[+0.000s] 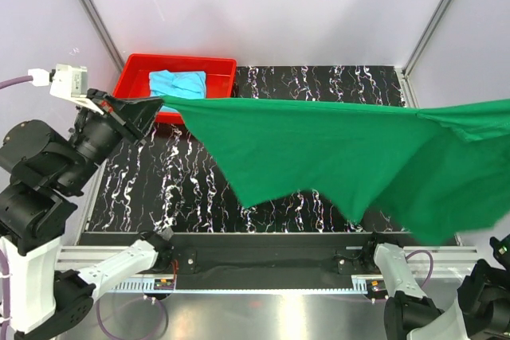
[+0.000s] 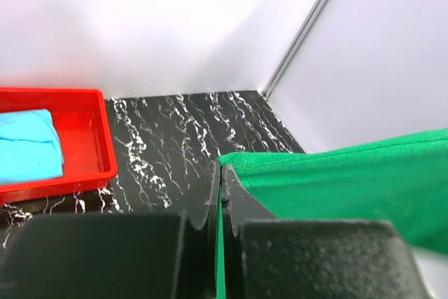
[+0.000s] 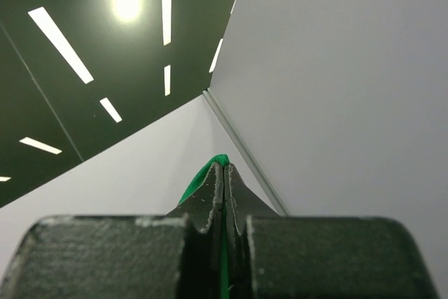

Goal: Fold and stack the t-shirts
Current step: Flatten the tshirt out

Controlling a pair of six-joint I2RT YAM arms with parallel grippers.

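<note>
I have the green shirt (image 1: 319, 149) strung in the air across the table (image 1: 183, 189), running from about 9 o'clock to 3 o'clock in the top view. My left gripper (image 2: 222, 173) is clenched on one end of it. Its wrist view shows the fingers (image 2: 241, 197) pressed together with green cloth pinched between them and stretching off toward 3 o'clock. My right gripper (image 3: 222, 167) is likewise clamped on green cloth, with a thin sliver showing between its closed fingers; that claw lies past the top view's 3 o'clock edge. The shirt's upper edge is taut and nearly level, and the rest hangs in slack points toward 6 o'clock. I cannot tell whether the lowest point touches the table. The blue shirt (image 1: 177, 83) lies bunched in the red tray (image 1: 131, 73) at the table's 11 o'clock corner, just behind my left grip.
</note>
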